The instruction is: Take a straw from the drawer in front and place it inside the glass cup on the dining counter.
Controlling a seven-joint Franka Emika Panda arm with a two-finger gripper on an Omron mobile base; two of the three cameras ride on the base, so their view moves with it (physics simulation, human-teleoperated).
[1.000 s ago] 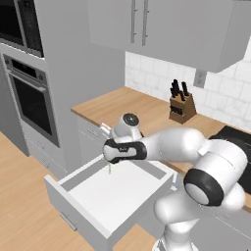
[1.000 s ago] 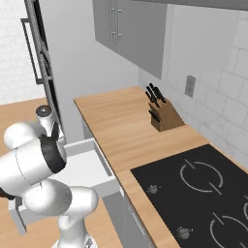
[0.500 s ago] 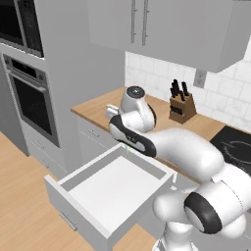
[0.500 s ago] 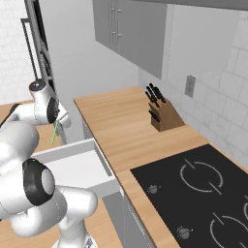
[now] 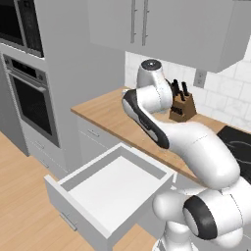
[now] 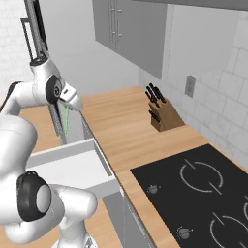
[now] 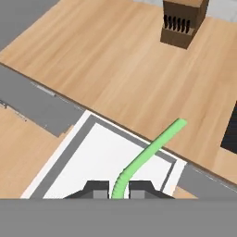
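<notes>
Green straw (image 7: pixel 150 150) (bent low) above open white drawer (image 7: pixel 99 159).

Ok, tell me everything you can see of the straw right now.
The straw is a thin bright-green stick, plain and smooth like plastic. In the hand view its near end sits pinched between the two dark fingertips of the gripper, which is shut on it, and it reaches out over the open drawer toward the wood counter edge. In the right base view it hangs as a thin green line below the hand, above the drawer, touching nothing else.

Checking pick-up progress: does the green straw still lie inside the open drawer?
No: the gripper is shut on the straw, which hangs lifted above the open drawer with its white interior.
</notes>
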